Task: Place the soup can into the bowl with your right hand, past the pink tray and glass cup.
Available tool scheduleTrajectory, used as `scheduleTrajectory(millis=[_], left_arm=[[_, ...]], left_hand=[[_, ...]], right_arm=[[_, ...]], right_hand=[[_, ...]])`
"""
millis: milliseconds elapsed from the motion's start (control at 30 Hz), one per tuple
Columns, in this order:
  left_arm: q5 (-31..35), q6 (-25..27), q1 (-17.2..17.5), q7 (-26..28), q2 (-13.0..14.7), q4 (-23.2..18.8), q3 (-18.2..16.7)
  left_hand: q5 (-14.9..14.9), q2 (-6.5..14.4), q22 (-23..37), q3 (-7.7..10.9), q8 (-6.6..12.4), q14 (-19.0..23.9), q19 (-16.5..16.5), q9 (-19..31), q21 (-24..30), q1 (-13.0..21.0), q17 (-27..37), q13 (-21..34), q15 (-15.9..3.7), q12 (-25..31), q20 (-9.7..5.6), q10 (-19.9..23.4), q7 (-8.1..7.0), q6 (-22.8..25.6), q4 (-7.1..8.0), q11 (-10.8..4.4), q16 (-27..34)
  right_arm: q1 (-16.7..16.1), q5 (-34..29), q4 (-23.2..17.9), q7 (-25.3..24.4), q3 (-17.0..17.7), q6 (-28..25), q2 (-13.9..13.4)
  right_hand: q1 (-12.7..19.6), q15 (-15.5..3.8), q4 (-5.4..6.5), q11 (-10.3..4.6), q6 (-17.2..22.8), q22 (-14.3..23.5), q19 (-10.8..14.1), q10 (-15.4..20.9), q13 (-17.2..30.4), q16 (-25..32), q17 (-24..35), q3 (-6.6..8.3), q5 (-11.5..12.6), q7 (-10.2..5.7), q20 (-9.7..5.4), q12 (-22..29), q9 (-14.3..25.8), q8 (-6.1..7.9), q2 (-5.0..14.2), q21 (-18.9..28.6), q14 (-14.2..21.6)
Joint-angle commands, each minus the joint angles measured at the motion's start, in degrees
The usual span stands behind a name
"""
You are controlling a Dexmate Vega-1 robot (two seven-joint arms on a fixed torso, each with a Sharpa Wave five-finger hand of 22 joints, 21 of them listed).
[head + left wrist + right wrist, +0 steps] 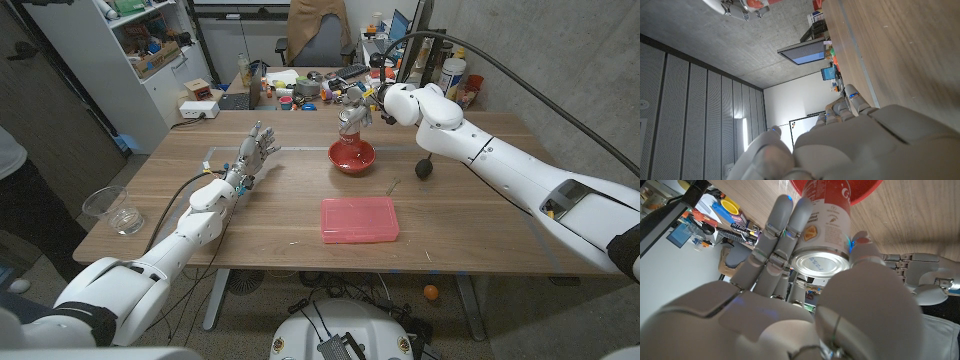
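Note:
My right hand [356,103] grips the red and white soup can [348,126] and holds it directly above the red bowl [352,158] at the table's far middle. In the right wrist view my right hand [790,290] wraps the soup can [827,235], its lower end at the red bowl [860,192]. The pink tray [359,219] lies nearer the front, in the middle. The glass cup [114,210] stands at the table's left front edge. My left hand [250,155] is raised over the left half of the table, fingers spread, holding nothing; in the left wrist view my left hand [850,145] shows its back.
A black ball-like object [425,168] sits right of the bowl under my right forearm. Cluttered desks and shelves [320,85] stand behind the table's far edge. A person's dark trousers are at the left edge.

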Motion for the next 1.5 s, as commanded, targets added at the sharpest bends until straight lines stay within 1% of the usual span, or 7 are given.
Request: scheduleTrajectory(millis=[33,333,533,967,1100,1267,1500], left_arm=[[0.08,-0.61,-1.15,-0.92,-0.67,1.92,0.30],[1.08,-0.70,-1.81,-0.73,-0.87,2.65,0.97],[1.06,-0.60,-1.85,-0.79,-0.98,2.74,1.02],[0.88,-0.59,-1.61,-0.74,-0.85,2.70,0.83],[0.93,-0.82,-1.92,-0.97,-1.03,3.60,0.87],[0.94,-0.98,-1.95,-1.07,-1.04,3.96,0.82],[1.01,-0.52,-1.63,-0.93,-0.67,3.22,0.87]], left_hand=[[0.18,7.31,0.08,-0.31,0.34,-16.35,-17.35,0.22,-0.20,-0.10,0.16,0.20,0.18,0.17,0.62,-17.20,0.30,-15.54,0.29,0.21,0.19],[0.19,7.29,0.08,-0.38,0.33,-16.38,-17.40,0.22,-0.27,-0.11,0.16,0.20,0.15,0.16,0.60,-17.24,0.21,-15.58,0.29,0.28,0.19],[0.19,7.28,0.08,-0.43,0.31,-16.46,-17.42,0.22,-0.31,-0.11,0.17,0.20,0.17,0.12,0.59,-17.35,0.20,-15.62,0.29,0.35,0.16],[0.21,7.27,0.09,-0.52,0.30,-16.54,-17.50,0.22,-0.41,-0.12,0.17,0.21,0.14,0.13,0.63,-17.37,0.22,-15.68,0.29,0.40,0.14],[0.21,7.27,0.09,-0.54,0.31,-16.52,-17.40,0.22,-0.39,-0.12,0.17,0.21,0.15,0.14,0.57,-17.36,0.25,-15.66,0.29,0.41,0.15],[0.22,7.28,0.09,-0.58,0.31,-16.55,-17.47,0.22,-0.44,-0.12,0.17,0.21,0.14,0.14,0.61,-17.39,0.25,-15.65,0.29,0.41,0.15],[0.23,7.29,0.10,-0.61,0.32,-16.54,-17.39,0.22,-0.44,-0.12,0.17,0.21,0.14,0.14,0.61,-17.41,0.27,-15.64,0.29,0.39,0.16]], right_arm=[[2.14,0.94,5.96,-0.40,-2.15,0.93,1.28],[2.81,4.47,9.19,1.43,-2.74,1.71,1.40],[3.12,5.08,9.89,0.90,-3.36,1.83,1.50],[3.81,6.70,13.19,-0.71,-4.80,3.44,2.79],[3.94,6.99,14.04,-1.13,-5.22,3.54,3.18],[3.84,7.43,14.67,-1.69,-5.55,3.69,3.30],[3.18,8.26,14.98,-2.82,-5.56,4.01,3.12]], right_hand=[[20.19,-0.33,0.01,-3.86,9.16,-0.02,-0.04,4.37,11.70,-0.15,0.22,-0.37,-0.18,3.73,-2.03,4.94,0.02,0.18,20.17,0.56,0.16],[20.32,-0.38,-0.01,-3.73,9.43,-0.19,0.00,4.51,11.53,-0.17,0.43,-0.41,-0.14,3.80,-2.06,4.95,-0.10,0.16,20.29,0.73,0.30],[20.42,-0.38,-0.06,-3.75,9.69,-0.30,-0.01,4.56,11.49,-0.27,0.49,-0.45,-0.15,3.85,-2.06,4.97,-0.13,0.20,20.28,0.82,0.28],[20.42,-0.35,0.00,-3.78,9.87,-0.53,-0.18,4.56,11.38,-0.52,0.62,-0.60,-0.16,3.86,-2.04,4.98,-0.23,0.10,20.29,0.99,0.19],[20.42,-0.36,0.03,-3.61,9.96,-0.58,-0.21,4.54,11.48,-0.64,0.61,-0.64,-0.17,3.85,-2.04,5.05,-0.27,0.08,20.33,1.05,0.17],[20.39,-0.34,0.08,-3.70,9.97,-0.63,-0.26,4.51,11.48,-0.71,0.62,-0.69,-0.17,3.82,-2.04,5.07,-0.26,0.05,20.37,1.11,0.17],[20.35,-0.34,0.15,-3.69,9.96,-0.71,-0.34,4.53,11.52,-0.80,0.68,-0.75,-0.16,3.77,-2.04,5.13,-0.11,0.09,20.42,1.19,0.20]])
